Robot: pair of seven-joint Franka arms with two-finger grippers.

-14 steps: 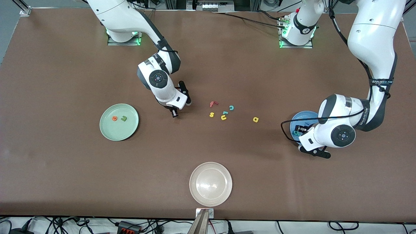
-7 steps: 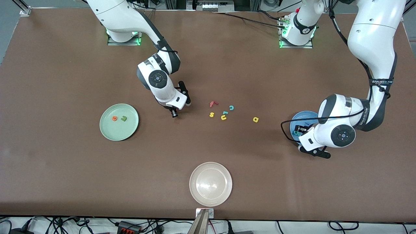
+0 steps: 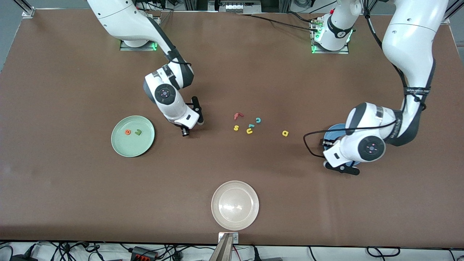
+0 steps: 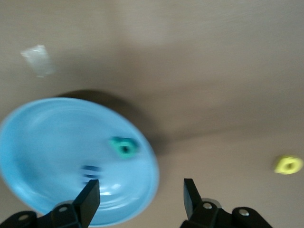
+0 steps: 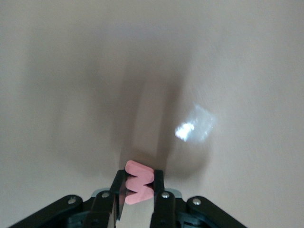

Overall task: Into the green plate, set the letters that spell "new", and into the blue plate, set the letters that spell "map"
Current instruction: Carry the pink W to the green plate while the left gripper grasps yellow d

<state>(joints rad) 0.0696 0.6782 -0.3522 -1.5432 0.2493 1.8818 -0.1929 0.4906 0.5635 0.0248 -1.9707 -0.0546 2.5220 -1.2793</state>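
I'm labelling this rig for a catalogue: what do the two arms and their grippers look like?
Both arms are glossy white with dark grey joint bands and round dark caps. The left gripper and right gripper have slim black fingers on white bodies. A black cable loops beside the left arm's wrist, and its forearm band carries small white lettering. Green lights glow at both bases.

— What carries everything here?

— A wide brown table. At about 9 o'clock lies a round pale green plate; at 6 o'clock a round cream-white plate; at 3 o'clock a round blue plate.

— And in the middle?

— Small toy letters: a red "f", a yellow "s", a yellow "u", a teal "c", and, toward 3 o'clock, a yellow "a".
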